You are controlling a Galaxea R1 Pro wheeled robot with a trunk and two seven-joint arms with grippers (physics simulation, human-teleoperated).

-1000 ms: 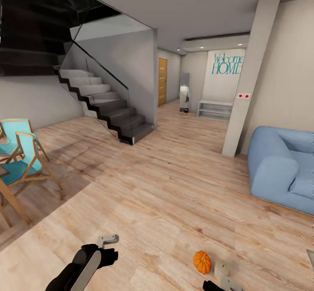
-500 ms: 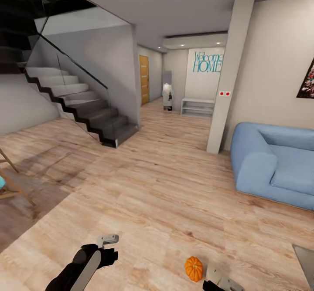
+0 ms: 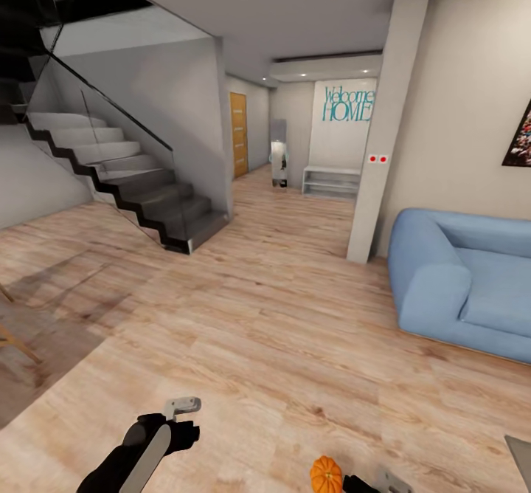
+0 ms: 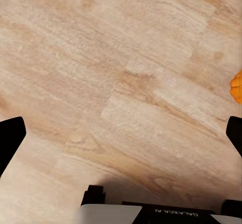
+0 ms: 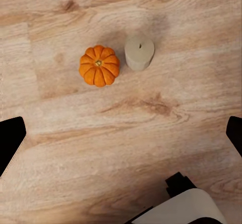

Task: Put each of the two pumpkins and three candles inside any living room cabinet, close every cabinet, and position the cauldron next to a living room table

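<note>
A small orange pumpkin (image 3: 326, 475) sits on the wood floor at the bottom edge of the head view, just left of my right gripper (image 3: 385, 483). The right wrist view looks down on this pumpkin (image 5: 99, 65) with a stubby cream candle (image 5: 139, 53) standing close beside it, the two apart. My right gripper (image 5: 121, 138) is open above the floor, short of both and holding nothing. My left gripper (image 3: 182, 406) hovers over bare floor, and in its wrist view the left gripper (image 4: 121, 133) is open and empty, with the pumpkin's edge (image 4: 236, 87) at the frame border.
A blue sofa (image 3: 457, 286) stands at the right, beside a white pillar (image 3: 387, 124). Dark stairs (image 3: 140, 190) with a glass rail rise at the left. A hallway with a low white shelf (image 3: 335, 181) lies ahead. A wooden chair leg (image 3: 16, 336) shows at the far left.
The whole head view has swung right: the turquoise chairs slid out at the left and more of the sofa came in. The pumpkin now sits lower in the picture. Both arms hold their pose.
</note>
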